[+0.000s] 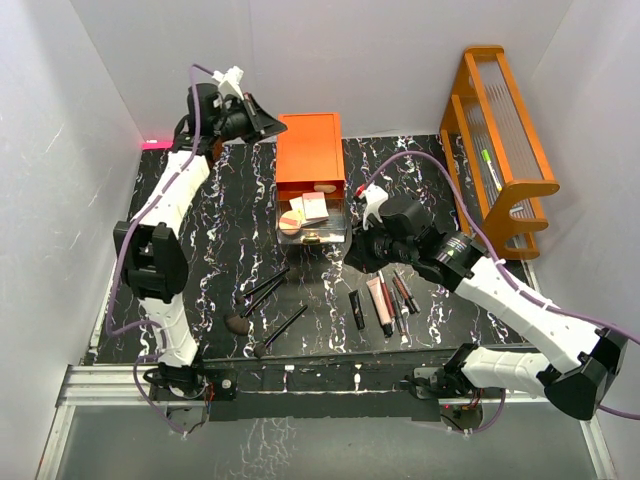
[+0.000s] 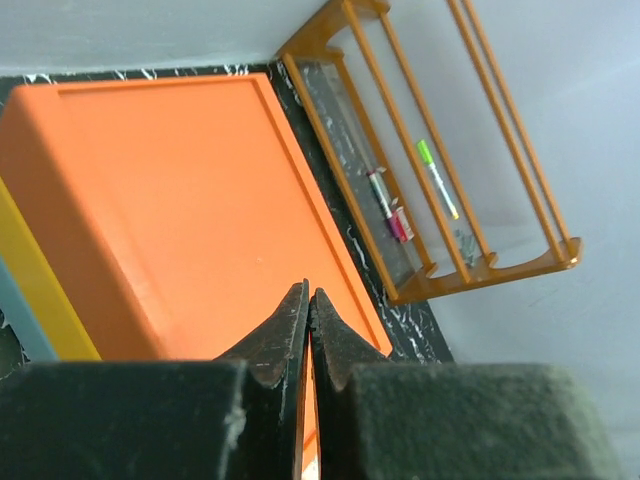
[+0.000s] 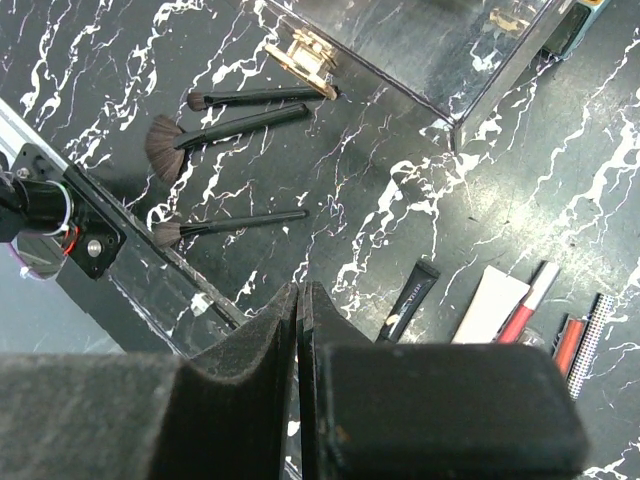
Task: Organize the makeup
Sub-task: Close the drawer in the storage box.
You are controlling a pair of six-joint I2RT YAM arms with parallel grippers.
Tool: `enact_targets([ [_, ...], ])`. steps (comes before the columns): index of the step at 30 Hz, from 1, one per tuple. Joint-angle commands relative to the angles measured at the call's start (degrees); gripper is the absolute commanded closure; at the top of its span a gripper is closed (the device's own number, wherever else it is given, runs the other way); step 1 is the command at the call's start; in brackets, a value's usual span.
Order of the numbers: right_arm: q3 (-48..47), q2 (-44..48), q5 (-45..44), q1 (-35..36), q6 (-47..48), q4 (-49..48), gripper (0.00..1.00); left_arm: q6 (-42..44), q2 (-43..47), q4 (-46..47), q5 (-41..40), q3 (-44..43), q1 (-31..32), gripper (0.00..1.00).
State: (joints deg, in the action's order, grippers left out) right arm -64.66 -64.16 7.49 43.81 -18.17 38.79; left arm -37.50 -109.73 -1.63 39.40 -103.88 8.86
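Two grippers, each with its jaws pressed together and nothing between them. The left gripper (image 2: 308,300) hovers over the back left of the orange drawer chest (image 1: 310,150), the landmark for all places here; its wrist view looks down on the chest's plain top. The right gripper (image 3: 298,298) hangs just off the front right corner of the clear drawer (image 3: 420,45), which stands pulled out from the front of the chest.

Makeup already stored: a round compact (image 1: 292,220) and the square palettes (image 1: 314,207) lie inside that drawer.

Makeup not yet stored:
- Three long brushes (image 3: 245,120) lie on the black marbled table (image 1: 230,230), in front of the chest and to its left.
- A row of tubes (image 1: 380,303) lies in front and to its right, a black tube (image 3: 410,298) at the left end of the row.

An orange rack (image 1: 525,187) stands well to the right of the chest, with a few slim items on its shelf.

Step in hand, as a judgement: moving in to push the drawer closed, the left gripper to brace the chest, with part of the sorting done. The right gripper sits nearest the drawer's front, so the next move probably calls for keeping its fingers shut and pushing that front toward the chest, with the tubes left on the table.
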Motion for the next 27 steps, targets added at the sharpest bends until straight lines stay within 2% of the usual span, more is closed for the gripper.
enact_targets([
  [1,-0.86,-0.24,-0.03,0.22,-0.37,-1.58,0.92,4.65,-1.80,-7.99,-2.41,-3.91,1.87,1.00],
  [5,-1.64,-0.85,-1.02,0.31,-0.27,-0.63,0.92,7.49,-3.28,-13.35,-5.15,-5.42,2.71,1.00],
  [11,-1.77,-1.83,-1.86,0.47,-0.35,-0.56,0.92,10.89,-3.20,-16.63,-8.87,-5.31,3.40,1.00],
  [27,-5.53,-12.00,-11.32,0.49,-1.78,-6.73,0.92,12.23,-2.08,-15.71,-11.80,0.22,4.23,1.00],
])
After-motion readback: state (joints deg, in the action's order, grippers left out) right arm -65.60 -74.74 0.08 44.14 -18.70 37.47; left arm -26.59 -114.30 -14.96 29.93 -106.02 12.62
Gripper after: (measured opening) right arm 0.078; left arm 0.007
